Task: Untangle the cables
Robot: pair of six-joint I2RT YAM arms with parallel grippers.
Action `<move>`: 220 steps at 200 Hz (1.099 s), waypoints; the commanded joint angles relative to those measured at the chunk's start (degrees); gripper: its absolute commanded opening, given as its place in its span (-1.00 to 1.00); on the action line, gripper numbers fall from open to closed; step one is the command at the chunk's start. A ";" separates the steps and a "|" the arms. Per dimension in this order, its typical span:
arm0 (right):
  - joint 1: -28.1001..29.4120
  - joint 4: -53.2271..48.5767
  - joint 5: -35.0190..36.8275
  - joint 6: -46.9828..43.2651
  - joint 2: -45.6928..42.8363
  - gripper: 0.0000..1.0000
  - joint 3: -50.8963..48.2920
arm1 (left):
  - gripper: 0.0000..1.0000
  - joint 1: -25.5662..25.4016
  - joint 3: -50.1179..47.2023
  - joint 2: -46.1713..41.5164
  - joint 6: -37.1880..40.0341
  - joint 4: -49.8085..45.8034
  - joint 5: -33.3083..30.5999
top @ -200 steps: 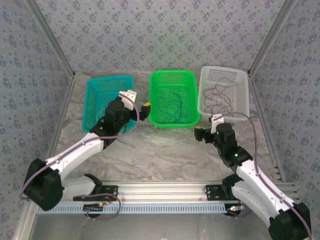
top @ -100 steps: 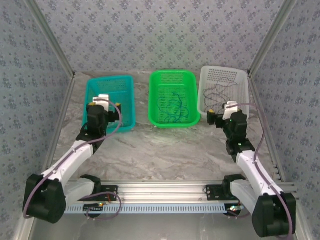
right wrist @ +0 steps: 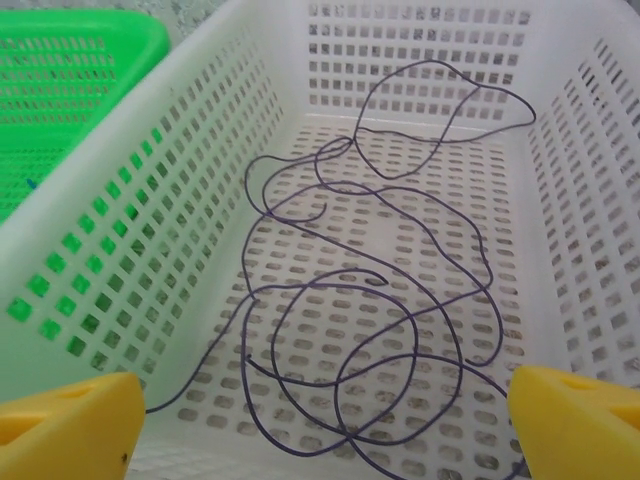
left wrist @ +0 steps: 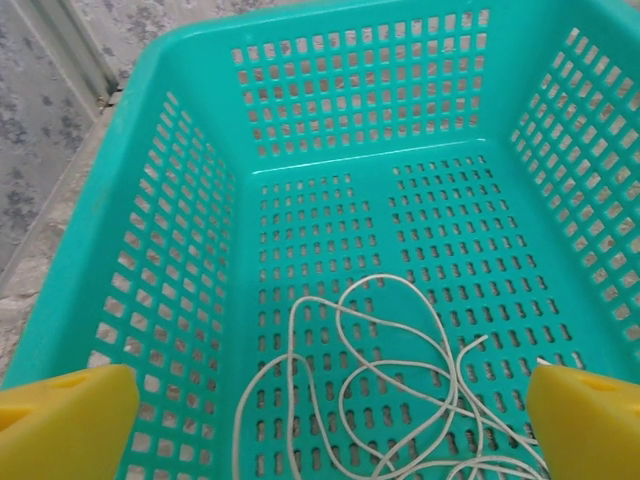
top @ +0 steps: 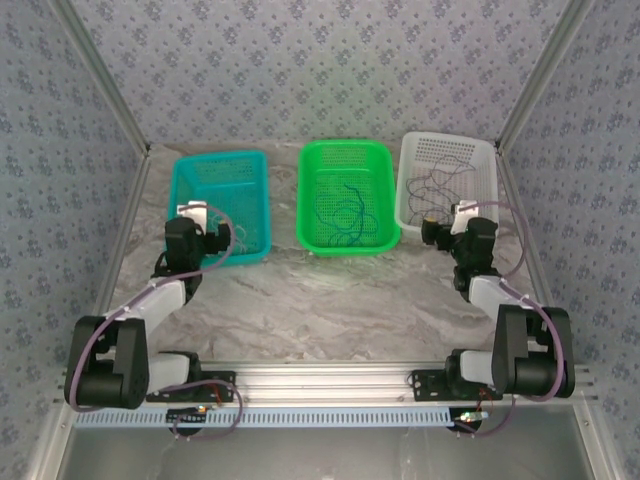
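The left gripper [left wrist: 326, 428] hangs wide open over the pale cable [left wrist: 390, 365] in the teal basket [left wrist: 360, 80]. The right gripper [right wrist: 320, 425], also spread and empty, overlooks the dark cable [right wrist: 350, 284] in the white basket [right wrist: 420, 40].

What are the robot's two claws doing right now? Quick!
Left gripper: open, holding nothing.
Right gripper: open, holding nothing.

Dark cable [right wrist: 380, 283] in the white basket [right wrist: 150, 200]
It lies in loose loops on the floor; a green basket [right wrist: 70, 60] sits just beyond the left wall; yellow jaws stand wide apart.
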 commanded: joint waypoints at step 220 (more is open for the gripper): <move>1.74 15.02 5.54 0.35 13.49 1.00 -3.00 | 0.99 7.79 -3.89 15.98 -3.44 22.21 11.87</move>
